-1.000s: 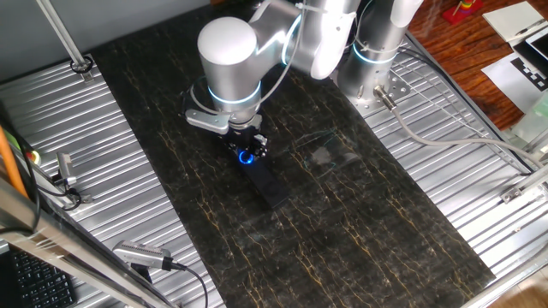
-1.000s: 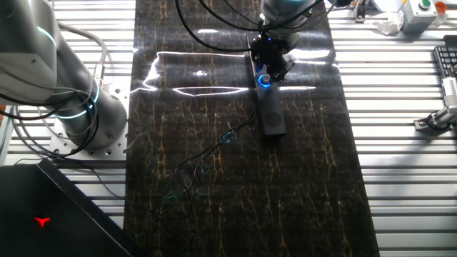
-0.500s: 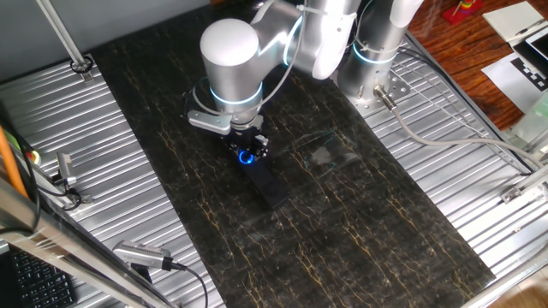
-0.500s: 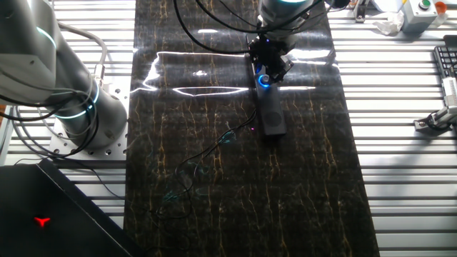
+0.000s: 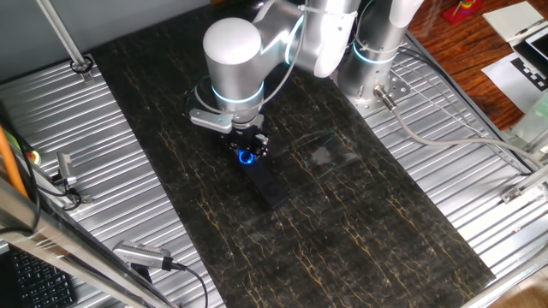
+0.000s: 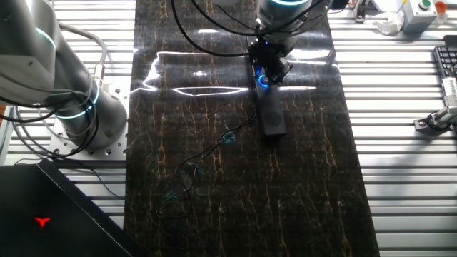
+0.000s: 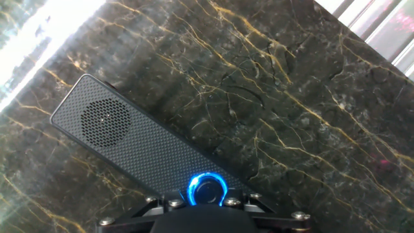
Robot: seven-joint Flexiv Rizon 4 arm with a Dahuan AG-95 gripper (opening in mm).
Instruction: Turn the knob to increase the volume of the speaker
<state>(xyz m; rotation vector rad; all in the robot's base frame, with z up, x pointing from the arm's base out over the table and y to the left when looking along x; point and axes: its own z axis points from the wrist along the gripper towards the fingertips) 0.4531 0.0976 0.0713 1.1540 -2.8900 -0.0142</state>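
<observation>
The knob (image 7: 207,189) glows blue near the middle of the speaker (image 7: 136,150), which lies flat on the dark marble mat (image 5: 360,205). The gripper (image 5: 248,145) sits directly over the knob — finger spread cannot be told.

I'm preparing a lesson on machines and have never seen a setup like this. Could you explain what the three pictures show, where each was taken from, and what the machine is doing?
This is one robot arm with a two-finger gripper at a dark marbled table. Two pictures come from fixed cameras on different sides of the table. The third comes from a camera on the hand, looking down along the fingers. On the table lies a flat black speaker with a thin cable running off it. Near its middle is a small round knob ringed in blue light. The gripper is right down at that knob, but the pictures do not show clearly whether its fingers are closed on it.
</observation>
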